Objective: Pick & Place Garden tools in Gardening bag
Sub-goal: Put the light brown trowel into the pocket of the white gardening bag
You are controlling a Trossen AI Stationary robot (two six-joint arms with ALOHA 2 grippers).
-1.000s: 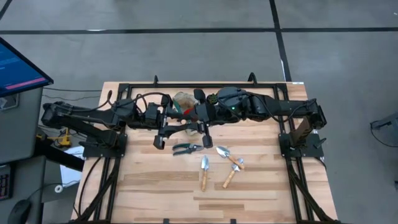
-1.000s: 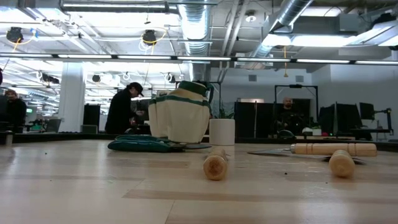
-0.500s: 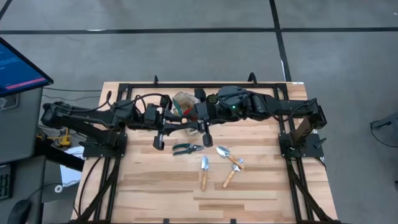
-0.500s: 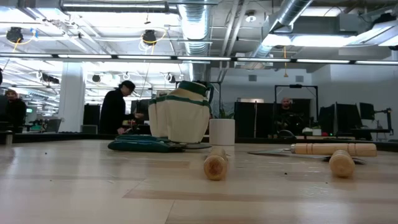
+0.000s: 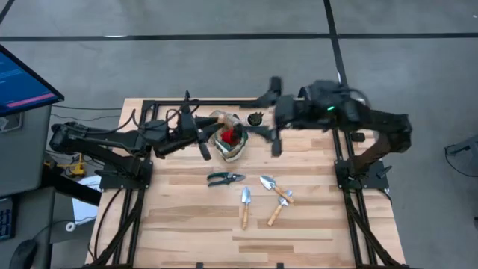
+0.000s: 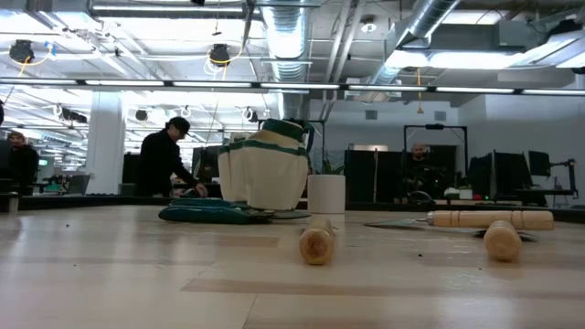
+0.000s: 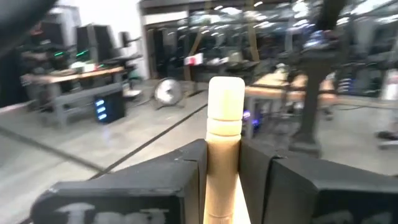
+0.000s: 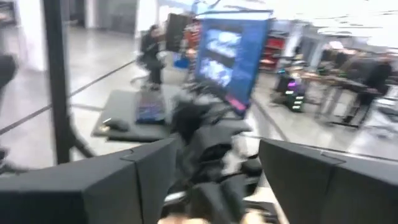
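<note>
The beige gardening bag (image 5: 228,140) with green trim stands at the table's far middle, with a red item (image 5: 228,136) in it; it also shows in the low view (image 6: 265,174). My left gripper (image 5: 203,143) is just left of the bag, shut on a light wooden tool handle (image 7: 224,118); the tool's head is hidden. My right gripper (image 5: 274,116) is open and empty, right of the bag and raised. Dark pruning shears (image 5: 224,178), two trowels (image 5: 244,204) (image 5: 272,184) and a fork (image 5: 278,212) lie flat on the table nearer the front. My left gripper pinches the wooden handle (image 7: 221,155) between its two fingers (image 7: 186,168). The handle's rounded free end (image 7: 225,93) sticks out past the fingertips. The head end is hidden behind the gripper, and the high view does not show the place of contact.
A small white pot (image 5: 255,118) with a dark plant stands right of the bag, between it and my right gripper; it also shows in the low view (image 6: 326,194). People stand in the room beyond the table. Bare wood lies along the near edge (image 5: 224,243).
My right gripper has drawn away from the bag, up and toward the table's right and far edges, which uncovers the bag and the red item. My left gripper has moved a little toward the far edge and turned beside the bag. The tools on the table have stayed in place.
</note>
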